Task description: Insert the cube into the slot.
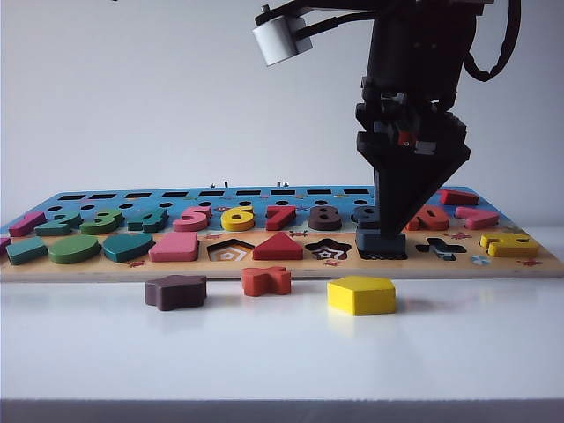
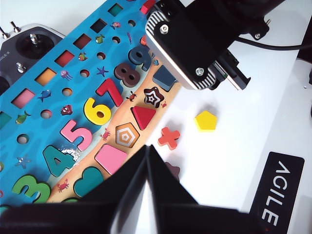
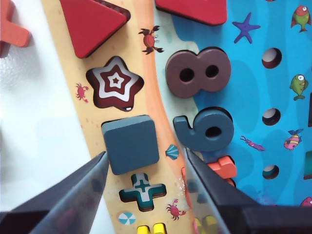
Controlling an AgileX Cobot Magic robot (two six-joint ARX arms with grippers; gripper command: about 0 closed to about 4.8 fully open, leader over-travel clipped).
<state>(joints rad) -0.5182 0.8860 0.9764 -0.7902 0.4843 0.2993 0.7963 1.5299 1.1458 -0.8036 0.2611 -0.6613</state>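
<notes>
Slate-blue cube (image 3: 130, 144) lay in checkered slot (image 1: 382, 255), centre-right; right gripper (image 3: 145, 168) released, left gripper (image 2: 146, 161) clenched; retreating fingers risked snagging cube.

The right gripper (image 1: 388, 231) partly covers the cube's (image 1: 381, 243) top in the exterior view — only a strip of the slot (image 1: 382, 256) peeks out. The star block (image 2: 171, 169) is half hidden by the left gripper (image 2: 146, 161).
</notes>
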